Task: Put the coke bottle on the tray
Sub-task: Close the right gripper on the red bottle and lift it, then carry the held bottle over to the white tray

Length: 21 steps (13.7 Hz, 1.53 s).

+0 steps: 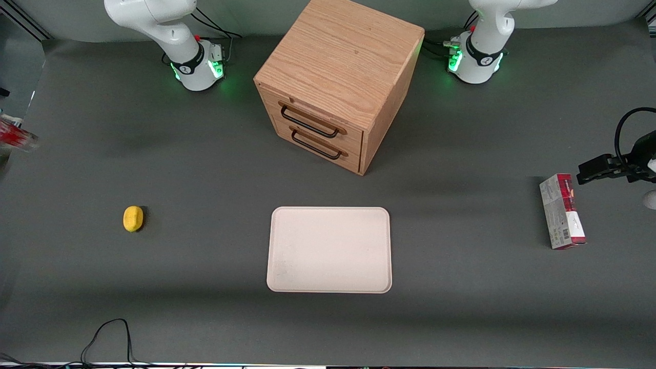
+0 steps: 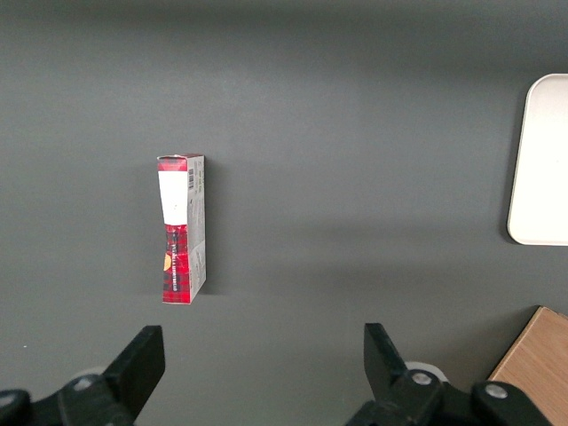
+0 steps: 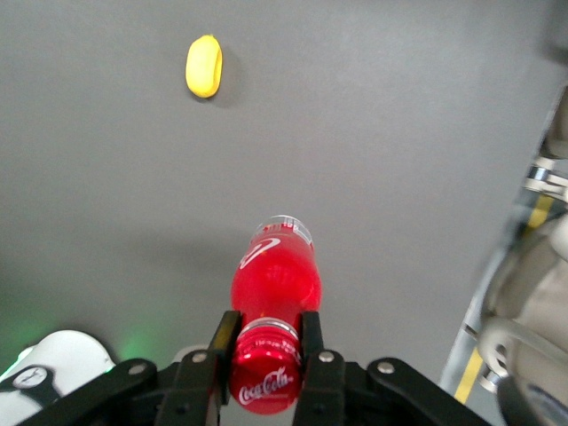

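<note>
With the tool (image 3: 264,342) clamped on the coke bottle (image 3: 275,284) near its cap, carry it steadily over the tray (image 1: 329,249) before lowering.

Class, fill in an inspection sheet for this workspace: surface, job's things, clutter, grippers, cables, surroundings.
Surface: dark grey table, flat.
Job's things: coke bottle held by its neck, at the working arm's end of the table; tray bare, in front of the drawer cabinet.
Clutter: lemon; red-and-grey carton toward the parked arm's end; wooden drawer cabinet, both drawers shut.
Grippers: gripper shut on the bottle's neck, above the table.
Cables: black cable looped at the table's near edge.
Surroundings: pale equipment and floor beyond the table's edge.
</note>
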Tool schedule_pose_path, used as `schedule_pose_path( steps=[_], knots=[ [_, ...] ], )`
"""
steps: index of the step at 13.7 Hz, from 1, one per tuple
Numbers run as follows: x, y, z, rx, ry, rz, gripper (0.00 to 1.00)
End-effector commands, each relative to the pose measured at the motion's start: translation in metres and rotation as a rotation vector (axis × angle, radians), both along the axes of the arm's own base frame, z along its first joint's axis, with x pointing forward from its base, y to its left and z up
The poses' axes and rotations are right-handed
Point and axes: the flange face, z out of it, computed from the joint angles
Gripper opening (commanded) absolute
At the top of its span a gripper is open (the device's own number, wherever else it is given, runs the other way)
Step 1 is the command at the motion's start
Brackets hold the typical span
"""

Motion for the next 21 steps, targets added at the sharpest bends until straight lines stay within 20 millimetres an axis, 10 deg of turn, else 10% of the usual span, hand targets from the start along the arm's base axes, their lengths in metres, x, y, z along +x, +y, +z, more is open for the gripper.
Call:
schedule_pose_path(
  steps=[1,4,10,17,21],
  knots=[
    [0.003,0.011,0.045,-0.014,-0.025,-0.01,0.17],
    [0.054,0.067,0.036,-0.002,-0.023,0.003,0.17],
    [0.191,0.309,0.026,0.03,0.003,0.004,0.17],
    [0.213,0.574,-0.036,0.015,-0.022,-0.071,0.13],
    [0.19,0.65,-0.041,0.042,-0.071,-0.026,0.09]
  ],
)
